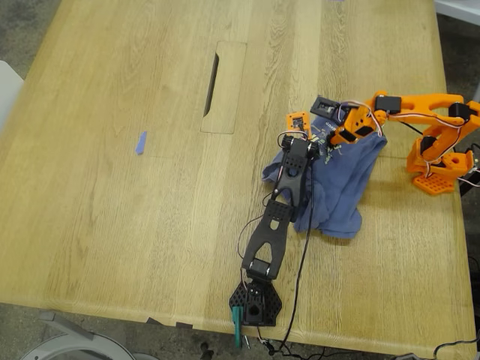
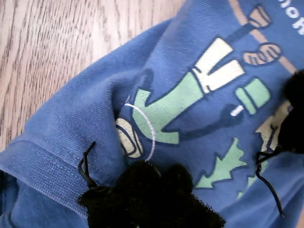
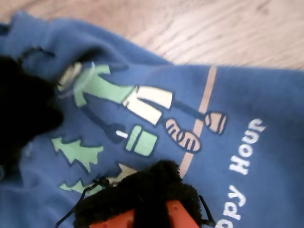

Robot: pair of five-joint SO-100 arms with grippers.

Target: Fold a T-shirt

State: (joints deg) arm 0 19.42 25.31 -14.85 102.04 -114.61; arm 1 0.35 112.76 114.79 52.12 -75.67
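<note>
Light wooden tabletop [image 1: 112, 210]: T-shirt [image 1: 345, 187] loosely folded near its far-right edge in the exterior view, lying directly beneath my first gripper [image 2: 209, 190] and my second gripper [image 3: 71, 171], both equally near, jaw states impossible to tell.

Matt cloth T-shirt [image 1: 341, 176], prob. wood table [image 1: 112, 210]

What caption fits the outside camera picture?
Two robot arms reach onto a loosely folded blue T-shirt on a wooden table.

Blue T-shirt [image 1: 341, 184] – loosely folded, mostly flat on table – cartoon print seemingly upward.
</note>
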